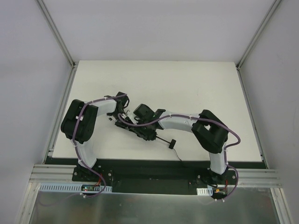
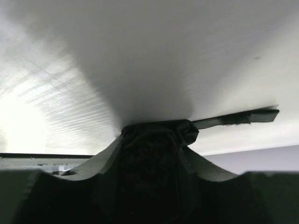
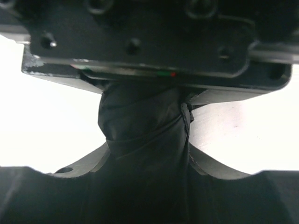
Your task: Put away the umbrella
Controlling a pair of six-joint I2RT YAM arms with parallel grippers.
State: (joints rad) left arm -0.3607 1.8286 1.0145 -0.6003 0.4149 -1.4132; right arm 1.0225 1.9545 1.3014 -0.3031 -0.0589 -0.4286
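The black umbrella (image 1: 138, 127) lies folded at the middle of the white table (image 1: 196, 88), between both arms. Its thin shaft runs right and toward the near edge to the small black handle (image 1: 171, 143). My left gripper (image 1: 122, 113) is shut on the canopy's end; in the left wrist view the crumpled fabric (image 2: 156, 137) fills the gap between the fingers (image 2: 105, 158) and the strap (image 2: 243, 116) sticks out to the right. My right gripper (image 1: 144, 125) holds the canopy (image 3: 142, 126) just beside it, both fingers against the cloth, facing the left gripper's body (image 3: 140, 42).
White enclosure walls with metal posts (image 1: 58, 37) surround the table on three sides. An aluminium rail (image 1: 154, 175) with the arm bases runs along the near edge. A thin cord (image 1: 177, 156) trails from the handle toward that edge.
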